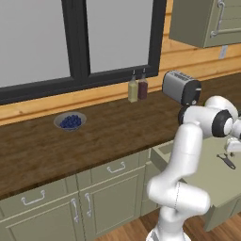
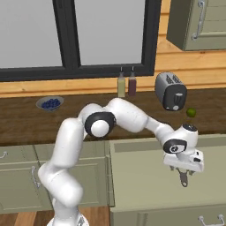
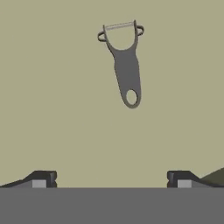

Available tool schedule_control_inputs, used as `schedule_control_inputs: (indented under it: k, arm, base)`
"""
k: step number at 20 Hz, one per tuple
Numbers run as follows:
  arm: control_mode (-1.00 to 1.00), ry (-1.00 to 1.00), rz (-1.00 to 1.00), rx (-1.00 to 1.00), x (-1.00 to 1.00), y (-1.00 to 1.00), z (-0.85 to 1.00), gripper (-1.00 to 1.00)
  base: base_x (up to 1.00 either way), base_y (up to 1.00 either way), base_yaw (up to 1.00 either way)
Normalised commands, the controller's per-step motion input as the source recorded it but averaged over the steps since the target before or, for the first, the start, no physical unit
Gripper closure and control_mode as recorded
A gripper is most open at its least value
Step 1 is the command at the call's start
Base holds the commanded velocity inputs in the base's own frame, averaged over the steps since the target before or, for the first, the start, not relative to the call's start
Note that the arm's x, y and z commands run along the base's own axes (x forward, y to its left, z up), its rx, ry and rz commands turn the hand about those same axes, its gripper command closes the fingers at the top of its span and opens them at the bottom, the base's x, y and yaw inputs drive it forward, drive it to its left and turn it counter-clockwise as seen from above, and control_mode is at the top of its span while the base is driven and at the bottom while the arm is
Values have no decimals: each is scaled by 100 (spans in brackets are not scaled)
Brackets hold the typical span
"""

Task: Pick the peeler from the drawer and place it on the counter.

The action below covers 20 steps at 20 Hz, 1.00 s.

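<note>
The drawer (image 2: pixel 141 176) stands pulled open, its pale-green floor bare except for the peeler (image 2: pixel 184 179). The peeler (image 3: pixel 124 61) lies flat, a dark handle with a looped metal head, and it also shows near the right edge of the left base view (image 1: pixel 226 160). My gripper (image 2: pixel 185 169) hangs just above the drawer floor, pointing down, short of the peeler. In the hand view the gripper (image 3: pixel 111 180) is open, with both fingertips (image 3: pixel 41 179) wide apart. The peeler lies ahead of them, untouched. The dark wood counter (image 1: pixel 108 132) runs behind the drawer.
On the counter stand a toaster (image 2: pixel 171 90), two bottles (image 2: pixel 121 84) by the window, a bowl of blueberries (image 2: pixel 49 103) at the left and a green lime (image 2: pixel 191 112) beside the toaster. A wall cabinet (image 2: pixel 198 22) hangs above at the right.
</note>
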Motion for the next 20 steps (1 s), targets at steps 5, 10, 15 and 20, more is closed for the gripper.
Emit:
schedule_control_inputs:
  k: [5, 10, 15, 20]
  arm:
    - [-100, 2, 2, 3, 34, -27, -50, -100]
    - [-100, 1, 0, 0, 9, -5, -52, -100]
    - [-100, -7, 0, 7, 12, -4, -47, -100]
    - [-100, -2, 0, 1, 19, -37, -27, -100]
  base:
    - [0, 0, 0]
    - [0, 0, 0]
    - [0, 0, 0]
    - [0, 0, 0]
